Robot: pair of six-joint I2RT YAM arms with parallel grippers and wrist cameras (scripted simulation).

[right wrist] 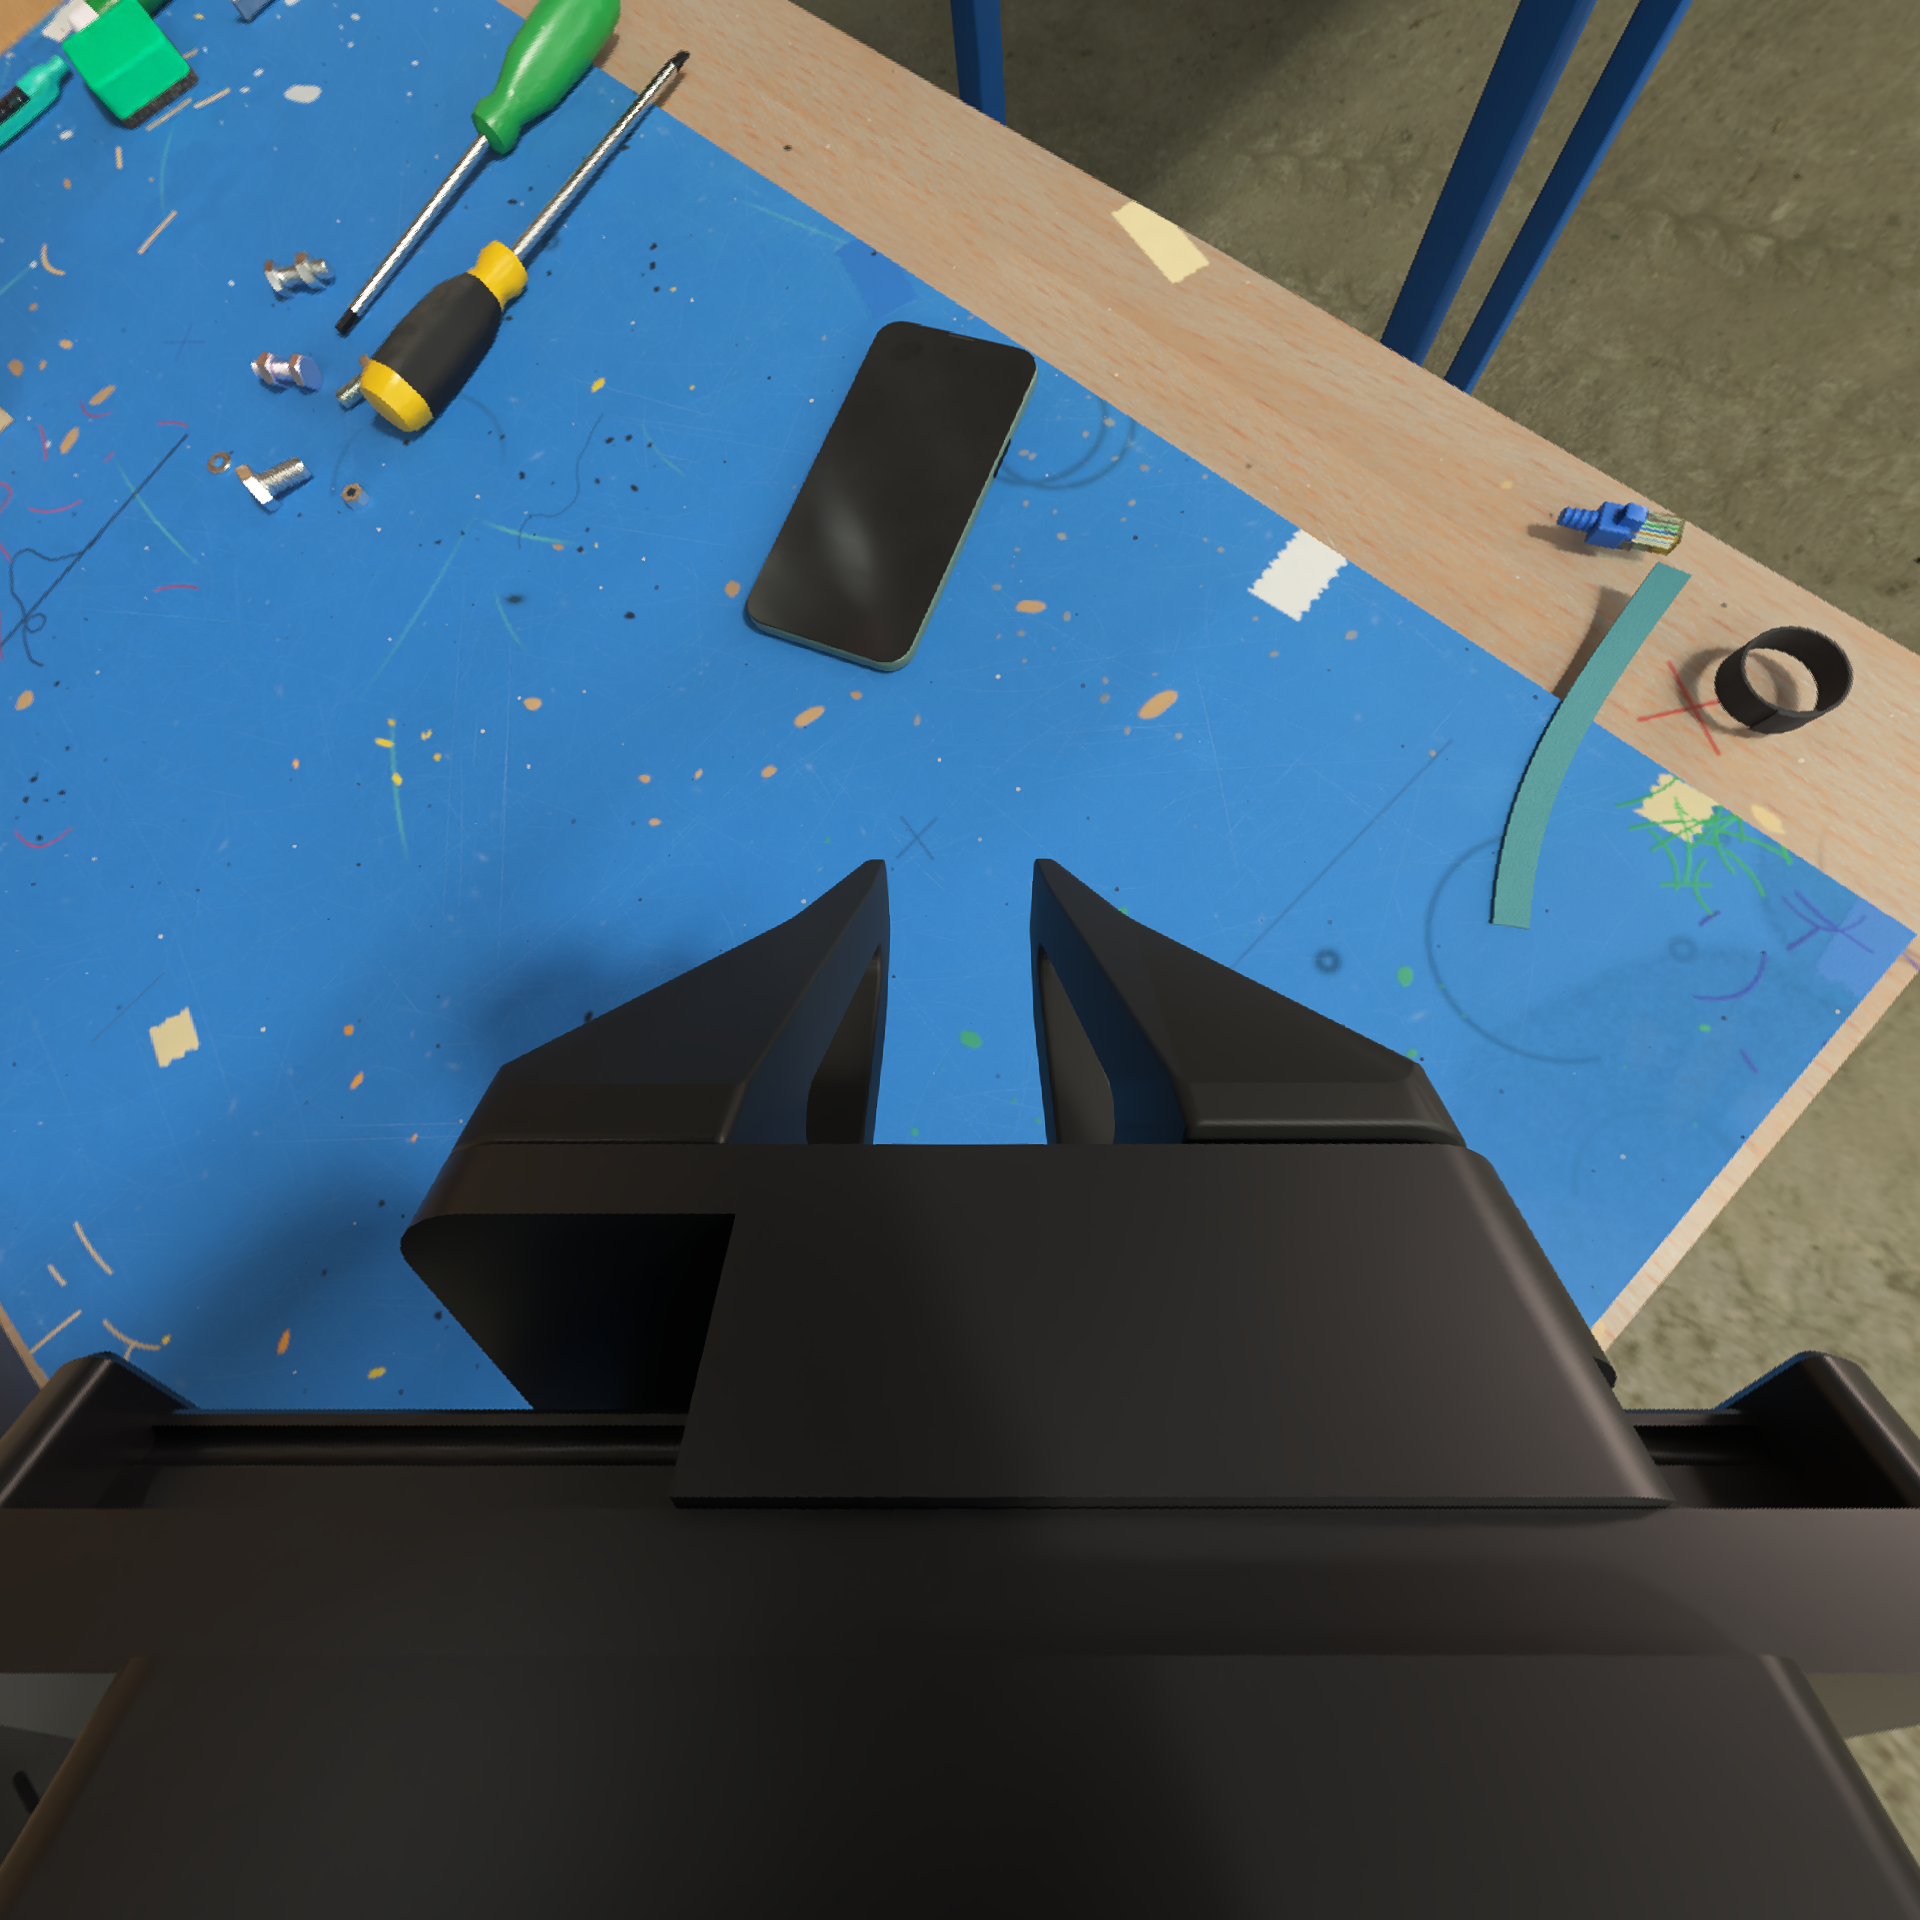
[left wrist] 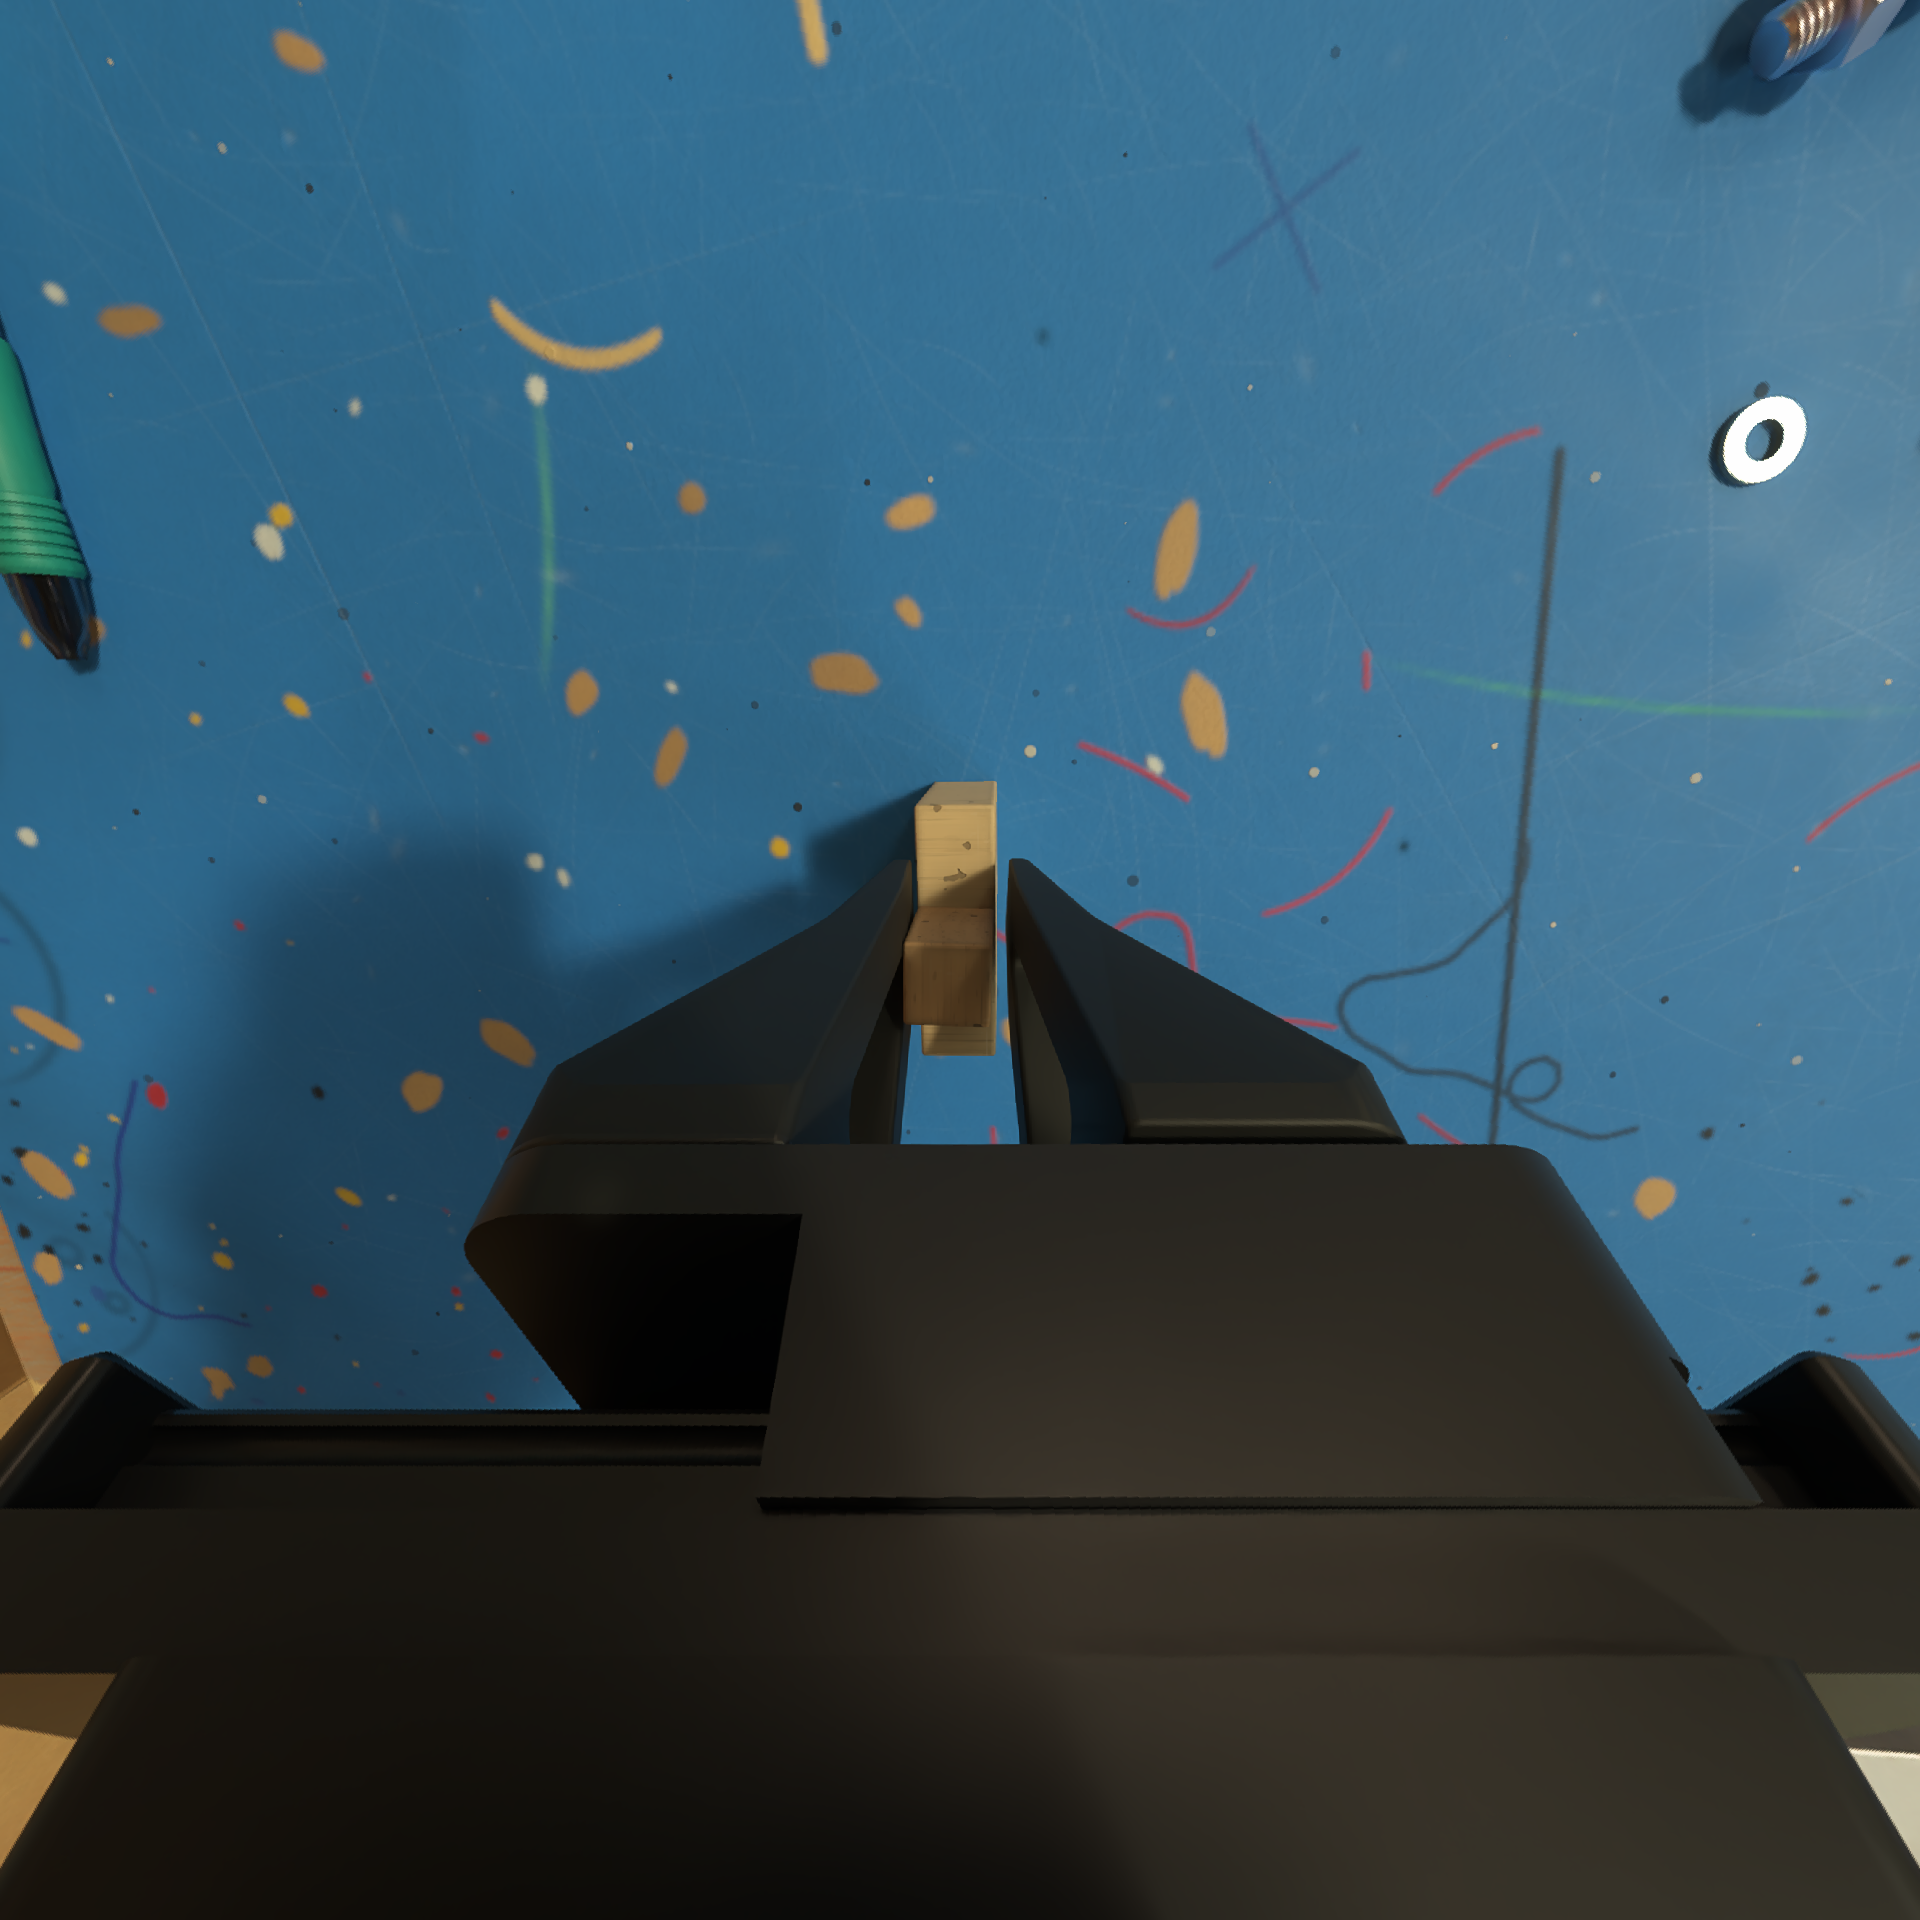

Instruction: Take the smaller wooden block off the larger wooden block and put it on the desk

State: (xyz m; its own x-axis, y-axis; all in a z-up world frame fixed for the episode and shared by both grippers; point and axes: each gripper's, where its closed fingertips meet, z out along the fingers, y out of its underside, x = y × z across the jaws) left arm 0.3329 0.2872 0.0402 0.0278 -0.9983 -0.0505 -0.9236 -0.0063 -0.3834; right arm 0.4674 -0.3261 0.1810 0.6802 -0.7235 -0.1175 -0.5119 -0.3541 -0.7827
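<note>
In the left wrist view, a small wooden block (left wrist: 945, 966) sits on top of a longer, paler wooden block (left wrist: 956, 842) that lies on the blue mat (left wrist: 1039, 416). My left gripper (left wrist: 960, 862) points down over them, with its two black fingers closed in on either side of the small block. The left finger (left wrist: 883, 956) touches it and only a sliver shows at the right finger. The small block still rests on the larger one. My right gripper (right wrist: 960, 862) hangs open and empty above the blue mat (right wrist: 623, 831). The blocks do not show in the right wrist view.
A green pen, a white washer (left wrist: 1761, 440) and a bolt (left wrist: 1808, 36) lie around the blocks. In the right wrist view are a phone (right wrist: 894, 494), two screwdrivers (right wrist: 447, 332), bolts (right wrist: 275, 480), a black tape ring (right wrist: 1782, 681) and the desk edge (right wrist: 1351, 343).
</note>
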